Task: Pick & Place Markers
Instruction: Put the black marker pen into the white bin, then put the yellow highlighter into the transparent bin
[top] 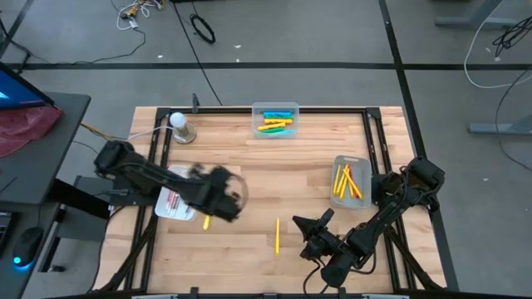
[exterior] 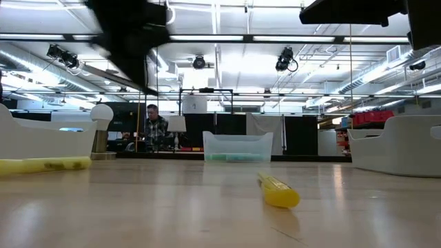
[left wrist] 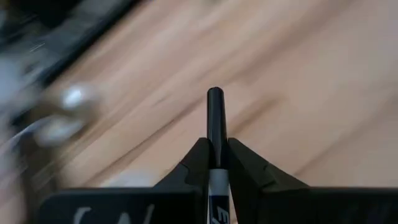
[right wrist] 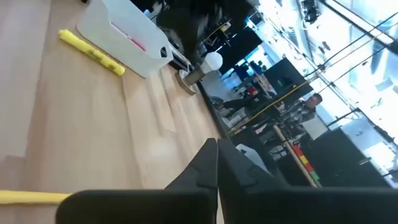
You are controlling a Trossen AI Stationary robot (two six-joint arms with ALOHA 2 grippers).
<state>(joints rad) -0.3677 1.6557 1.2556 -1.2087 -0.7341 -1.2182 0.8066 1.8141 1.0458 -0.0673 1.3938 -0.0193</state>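
Observation:
My left gripper (left wrist: 214, 146) is shut on a thin white marker with a black cap (left wrist: 215, 118). In the high view it hovers (top: 223, 196) over the wood just right of the white bin (top: 172, 202) of white markers at the table's left. A chunky yellow marker (top: 206, 221) lies flat just beside that bin. A slim yellow marker (top: 277, 235) lies flat on the wood at the table's middle. My right gripper (top: 298, 223) is shut and empty (right wrist: 217, 155), just right of the slim yellow marker. My left gripper pinches the marker between its two fingers on the lower part of the black cap. The marker lies along the fingers, its capped end sticking out past the fingertips. It is lifted clear of the table.
A clear bin (top: 275, 119) with blue, green and yellow markers stands at the far edge. A second bin (top: 350, 181) with slim yellow and red markers stands at the right. A white-ball lamp (top: 182, 126) stands far left. A person (exterior: 153, 127) sits beyond the table.

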